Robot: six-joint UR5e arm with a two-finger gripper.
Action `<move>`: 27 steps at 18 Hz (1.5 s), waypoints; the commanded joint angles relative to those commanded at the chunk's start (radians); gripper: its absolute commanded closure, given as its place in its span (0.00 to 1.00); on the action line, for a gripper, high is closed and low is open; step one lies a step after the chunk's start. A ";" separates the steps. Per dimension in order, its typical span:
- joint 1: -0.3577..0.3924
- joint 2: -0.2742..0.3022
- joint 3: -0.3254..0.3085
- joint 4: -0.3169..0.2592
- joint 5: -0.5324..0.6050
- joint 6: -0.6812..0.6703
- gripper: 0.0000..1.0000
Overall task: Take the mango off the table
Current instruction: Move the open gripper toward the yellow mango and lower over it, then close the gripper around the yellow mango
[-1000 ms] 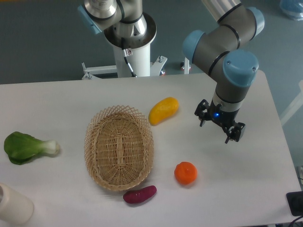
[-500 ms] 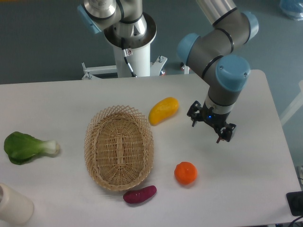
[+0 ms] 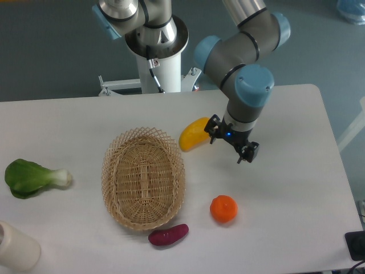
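Note:
The mango point(image 3: 194, 134) is a glossy yellow-orange oblong fruit lying on the white table point(image 3: 296, 217), just right of the basket's far end. My gripper point(image 3: 232, 147) hangs open and empty above the table, its left finger close beside the mango's right end, which the gripper partly hides. I cannot tell whether the finger touches the fruit.
A woven oval basket point(image 3: 144, 177) sits left of centre. A round orange point(image 3: 223, 208) and a purple sweet potato point(image 3: 168, 234) lie near the front. A green bok choy point(image 3: 33, 177) and a white cylinder point(image 3: 16, 248) are at the far left. The robot base point(image 3: 157, 54) stands behind the table.
The gripper has moved left across the table, from well right of the mango to right beside its right end. The mango and the other objects have not moved.

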 joint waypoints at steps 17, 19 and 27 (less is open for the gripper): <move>-0.049 0.094 -0.233 0.050 0.109 0.021 0.00; -0.049 0.089 -0.261 0.113 0.109 0.021 0.00; -0.054 0.084 -0.304 0.170 0.118 0.020 0.00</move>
